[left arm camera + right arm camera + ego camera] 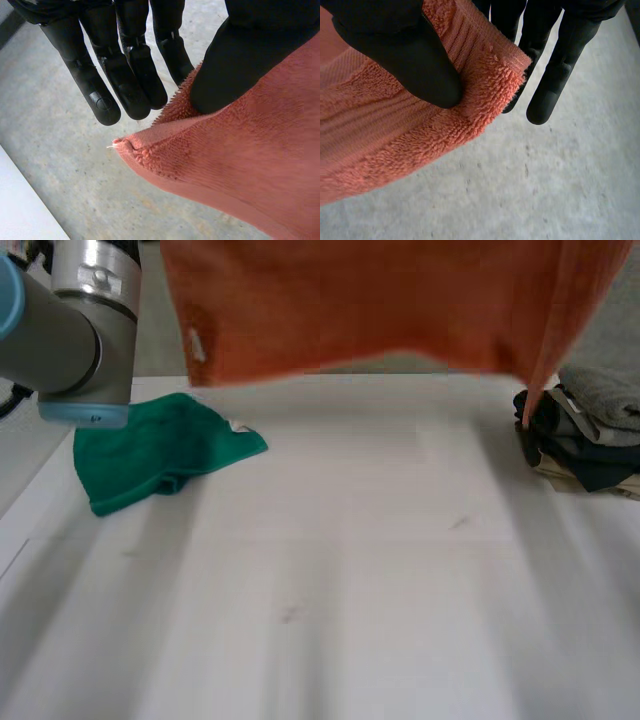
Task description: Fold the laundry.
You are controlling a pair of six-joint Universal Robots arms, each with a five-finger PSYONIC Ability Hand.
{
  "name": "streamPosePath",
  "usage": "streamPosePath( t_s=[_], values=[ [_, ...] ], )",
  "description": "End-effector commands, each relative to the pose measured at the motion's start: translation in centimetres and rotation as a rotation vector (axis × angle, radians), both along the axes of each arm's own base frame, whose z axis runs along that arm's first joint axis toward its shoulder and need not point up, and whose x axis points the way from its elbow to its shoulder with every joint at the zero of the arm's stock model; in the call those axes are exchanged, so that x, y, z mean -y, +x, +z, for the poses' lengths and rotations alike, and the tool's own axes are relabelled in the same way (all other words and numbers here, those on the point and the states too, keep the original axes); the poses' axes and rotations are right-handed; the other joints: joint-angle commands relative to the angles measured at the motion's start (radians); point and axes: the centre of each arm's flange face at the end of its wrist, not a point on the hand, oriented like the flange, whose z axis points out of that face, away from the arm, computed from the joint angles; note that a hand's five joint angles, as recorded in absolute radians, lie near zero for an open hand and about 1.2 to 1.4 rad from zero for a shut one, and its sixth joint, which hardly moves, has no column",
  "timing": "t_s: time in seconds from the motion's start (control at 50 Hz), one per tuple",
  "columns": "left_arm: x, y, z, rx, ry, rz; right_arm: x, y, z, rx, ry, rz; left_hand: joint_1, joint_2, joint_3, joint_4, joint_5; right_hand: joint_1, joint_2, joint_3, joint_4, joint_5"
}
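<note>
An orange towel (370, 310) hangs spread in the air above the far side of the white table (350, 580), its lower edge arching up in the middle. In the left wrist view my left hand (240, 65) pinches one top corner of the orange towel (250, 160) between thumb and fingers (125, 75). In the right wrist view my right hand (405, 50) pinches the other top corner of the orange towel (395, 135), thumb pressed on the terry cloth against the fingers (555, 75). The left arm (70, 330) rises at the table's left.
A crumpled green cloth (160, 450) lies on the table at the left, under the left arm. A stack of folded grey and dark clothes (585, 435) sits at the right edge. Grey concrete lies beyond the table.
</note>
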Motion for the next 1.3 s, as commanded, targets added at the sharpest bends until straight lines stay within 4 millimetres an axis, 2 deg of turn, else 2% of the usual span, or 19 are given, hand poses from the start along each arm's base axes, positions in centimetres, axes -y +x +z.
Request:
streamPosePath(
  t_s=[0.02, 0.04, 0.08, 0.12, 0.16, 0.18, 0.2, 0.26, 0.36, 0.4, 0.42, 0.48, 0.56, 0.66, 0.74, 0.96, 1.08, 1.26, 1.3],
  values=[
    [-1.6, 0.6, -7.4, 0.096, 0.261, -0.003, -0.8, 0.4, -5.8, -0.112, 0.263, 0.135, 0.277, 0.2, 0.205, 0.198, 0.228, 0.295, 0.226, 0.206, 0.197, 0.216],
    [-2.1, 0.8, -9.6, 0.118, 0.333, -0.007, -1.1, 0.3, -7.9, -0.145, 0.358, 0.178, 0.277, 0.2, 0.205, 0.198, 0.228, 0.295, 0.226, 0.206, 0.197, 0.216],
    [-2.8, 0.9, -11.7, 0.14, 0.4, -0.015, -1.2, -0.5, -9.9, -0.166, 0.449, 0.193, 0.277, 0.2, 0.205, 0.198, 0.228, 0.295, 0.226, 0.206, 0.197, 0.216],
    [-3.9, 1.0, -14.7, 0.172, 0.493, -0.031, -1.5, -1.7, -13.1, -0.188, 0.59, 0.224, 0.277, 0.2, 0.205, 0.198, 0.228, 0.295, 0.226, 0.206, 0.197, 0.216],
    [-4.6, 1.0, -16.6, 0.195, 0.549, -0.047, -1.7, -2.1, -15.7, -0.202, 0.681, 0.255, 0.277, 0.2, 0.205, 0.198, 0.228, 0.295, 0.226, 0.206, 0.197, 0.216],
    [-5.0, 1.1, -17.3, 0.206, 0.571, -0.053, -2.1, -2.2, -17.8, -0.219, 0.75, 0.276, 0.277, 0.2, 0.205, 0.198, 0.228, 0.295, 0.226, 0.206, 0.197, 0.216],
    [-5.8, 1.1, -18.6, 0.227, 0.609, -0.067, -2.1, -2.4, -18.7, -0.232, 0.772, 0.277, 0.277, 0.2, 0.205, 0.198, 0.228, 0.295, 0.226, 0.206, 0.197, 0.216],
    [-6.5, 1.3, -20.0, 0.248, 0.652, -0.083, -2.6, -2.9, -21.7, -0.29, 0.833, 0.253, 0.277, 0.2, 0.205, 0.198, 0.228, 0.295, 0.226, 0.206, 0.197, 0.216],
    [-7.0, 1.6, -21.2, 0.256, 0.693, -0.084, -3.3, -4.3, -24.1, -0.301, 0.929, 0.166, 0.277, 0.2, 0.205, 0.198, 0.228, 0.264, 0.195, 0.175, 0.166, 0.185],
    [-7.0, 1.7, -21.0, 0.254, 0.69, -0.081, -3.7, -4.6, -24.7, -0.282, 0.975, 0.143, 0.277, 0.2, 0.205, 0.198, 0.228, 0.086, 0.016, -0.004, -0.012, 0.007],
    [-6.9, 1.8, -20.9, 0.251, 0.686, -0.078, -4.2, -4.7, -25.1, -0.25, 1.026, 0.129, 0.277, 0.2, 0.205, 0.198, 0.228, -0.119, -0.188, -0.208, -0.216, -0.198],
    [-7.0, 1.8, -20.3, 0.245, 0.674, -0.078, -4.6, -5.0, -25.3, -0.178, 1.093, 0.113, 0.277, 0.2, 0.205, 0.198, 0.228, -0.261, -0.331, -0.351, -0.359, -0.34],
    [-7.2, 1.9, -19.5, 0.232, 0.665, -0.08, -5.0, -5.4, -25.4, 0.006, 1.2, 0.113, 0.277, 0.2, 0.205, 0.198, 0.228, -0.402, -0.472, -0.492, -0.5, -0.481],
    [-7.5, 2.1, -19.1, 0.219, 0.675, -0.088, -5.6, -5.6, -24.3, 0.21, 1.281, 0.128, 0.277, 0.2, 0.205, 0.198, 0.228, -0.523, -0.592, -0.612, -0.62, -0.602],
    [-7.5, 2.1, -19.1, 0.219, 0.675, -0.088, -6.1, -5.6, -23.8, 0.283, 1.319, 0.137, 0.277, 0.2, 0.205, 0.198, 0.228, -0.62, -0.689, -0.709, -0.717, -0.699],
    [-7.5, 2.1, -18.3, 0.211, 0.66, -0.086, -7.2, -5.7, -24.5, 0.302, 1.386, 0.108, 0.277, 0.2, 0.205, 0.198, 0.228, -0.614, -0.683, -0.704, -0.712, -0.693],
    [-6.2, 3.0, -17.4, 0.19, 0.634, -0.054, -6.7, -5.9, -24.9, 0.292, 1.352, 0.075, 0.277, 0.2, 0.205, 0.198, 0.228, -0.608, -0.677, -0.698, -0.706, -0.687],
    [-5.2, 2.7, -15.1, 0.137, 0.599, -0.07, -6.1, -6.1, -25.4, 0.246, 1.258, 0.044, 0.277, 0.2, 0.205, 0.198, 0.228, -0.538, -0.607, -0.627, -0.635, -0.617],
    [-5.1, 2.7, -14.7, 0.113, 0.6, -0.08, -5.9, -5.7, -26.0, 0.239, 1.249, 0.053, 0.277, 0.2, 0.205, 0.198, 0.228, -0.506, -0.575, -0.595, -0.603, -0.585]
  ],
)
